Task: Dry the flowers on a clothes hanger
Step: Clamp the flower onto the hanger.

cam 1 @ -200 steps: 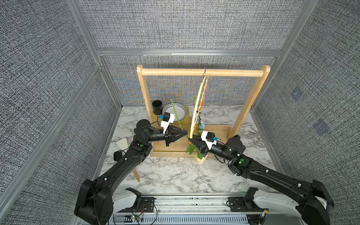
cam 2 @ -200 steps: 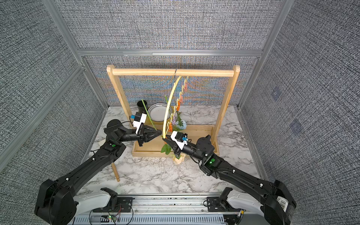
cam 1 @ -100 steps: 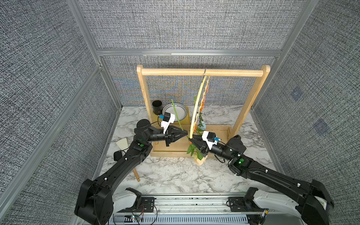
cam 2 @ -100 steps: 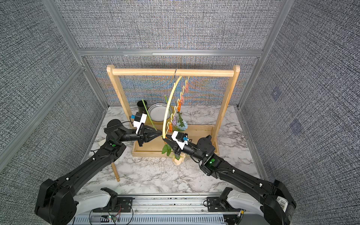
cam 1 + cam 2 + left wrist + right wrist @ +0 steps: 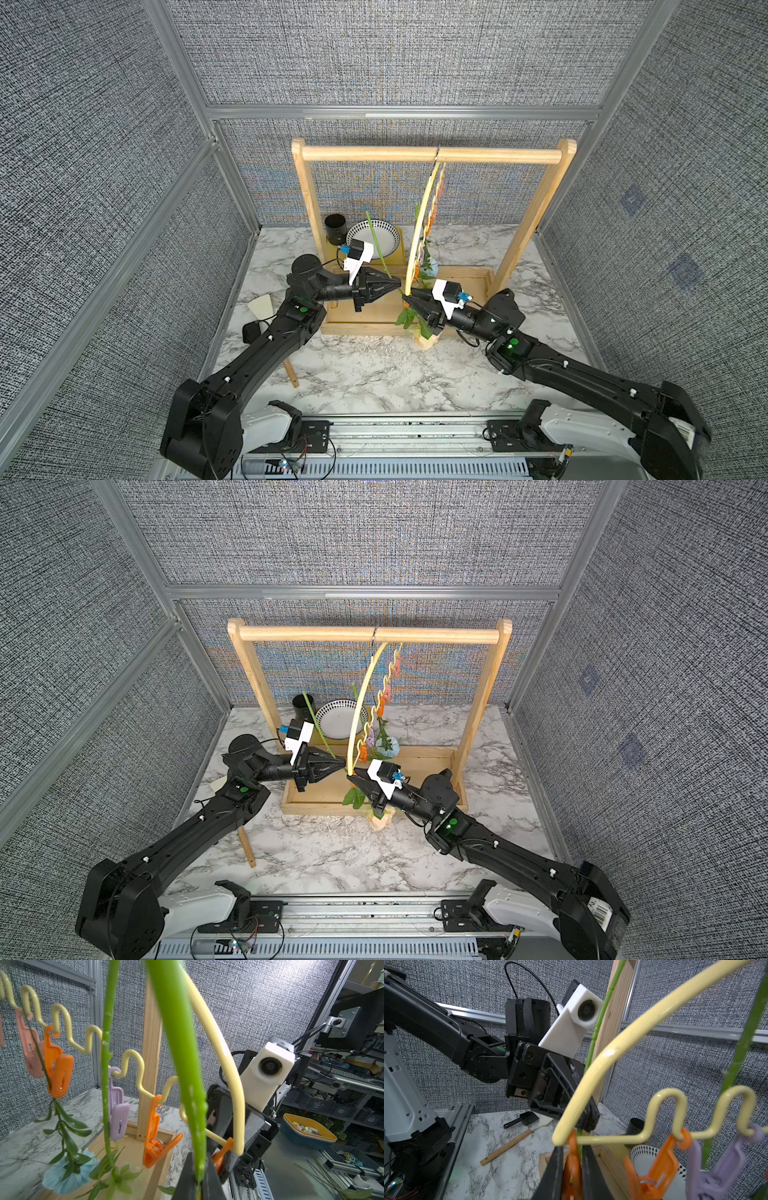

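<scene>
Left hand level, clamping green stem; right hand clamping orange clip.

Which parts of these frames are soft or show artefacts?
In the left wrist view the green stem is blurred, too near the lens; in the right wrist view the nearest orange clip is soft; in both top views coloured moiré ripples over the back wall.

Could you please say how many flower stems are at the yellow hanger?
3. A dark-stemmed light blue flower hangs from an orange plastic clip; a long green stem hangs at the lilac plastic clip; a second green stem is in the left gripper.
</scene>
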### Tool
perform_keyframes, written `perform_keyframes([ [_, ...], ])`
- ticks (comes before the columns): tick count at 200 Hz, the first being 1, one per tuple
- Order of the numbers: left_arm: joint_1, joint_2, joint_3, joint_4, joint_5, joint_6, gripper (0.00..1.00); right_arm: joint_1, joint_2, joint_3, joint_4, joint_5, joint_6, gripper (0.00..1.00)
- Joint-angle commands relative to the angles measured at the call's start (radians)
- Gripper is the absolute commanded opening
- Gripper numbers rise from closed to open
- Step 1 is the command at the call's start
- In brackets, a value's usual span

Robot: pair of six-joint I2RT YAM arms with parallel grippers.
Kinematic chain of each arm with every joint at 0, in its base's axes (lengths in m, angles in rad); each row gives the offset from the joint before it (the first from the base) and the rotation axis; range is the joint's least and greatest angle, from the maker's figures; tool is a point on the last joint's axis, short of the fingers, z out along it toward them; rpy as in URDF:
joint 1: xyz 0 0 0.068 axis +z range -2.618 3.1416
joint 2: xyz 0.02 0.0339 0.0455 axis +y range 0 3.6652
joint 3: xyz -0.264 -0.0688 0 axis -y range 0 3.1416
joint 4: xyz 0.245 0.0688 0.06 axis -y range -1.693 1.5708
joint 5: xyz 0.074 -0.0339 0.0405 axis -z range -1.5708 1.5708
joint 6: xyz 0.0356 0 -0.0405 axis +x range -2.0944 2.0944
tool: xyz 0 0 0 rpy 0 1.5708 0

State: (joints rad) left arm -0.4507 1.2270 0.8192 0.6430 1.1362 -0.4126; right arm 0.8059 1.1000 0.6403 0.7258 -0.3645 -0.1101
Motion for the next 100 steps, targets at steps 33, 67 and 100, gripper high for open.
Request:
perform_keyframes([
  [33, -0.002, 0.015, -0.003, 0.128, 0.022, -0.069, 0.02, -0.014, -0.022, -0.030, 0.056, -0.026, 0.034, 0.17],
  [67, -0.002, 0.021, -0.005, 0.156, 0.022, -0.093, 0.02, -0.019, -0.023, -0.041, 0.070, -0.028, 0.042, 0.18],
  [100, -0.002, 0.023, 0.000, 0.159, 0.021, -0.102, 0.02, -0.020, -0.028, -0.053, 0.083, -0.022, 0.049, 0.26],
])
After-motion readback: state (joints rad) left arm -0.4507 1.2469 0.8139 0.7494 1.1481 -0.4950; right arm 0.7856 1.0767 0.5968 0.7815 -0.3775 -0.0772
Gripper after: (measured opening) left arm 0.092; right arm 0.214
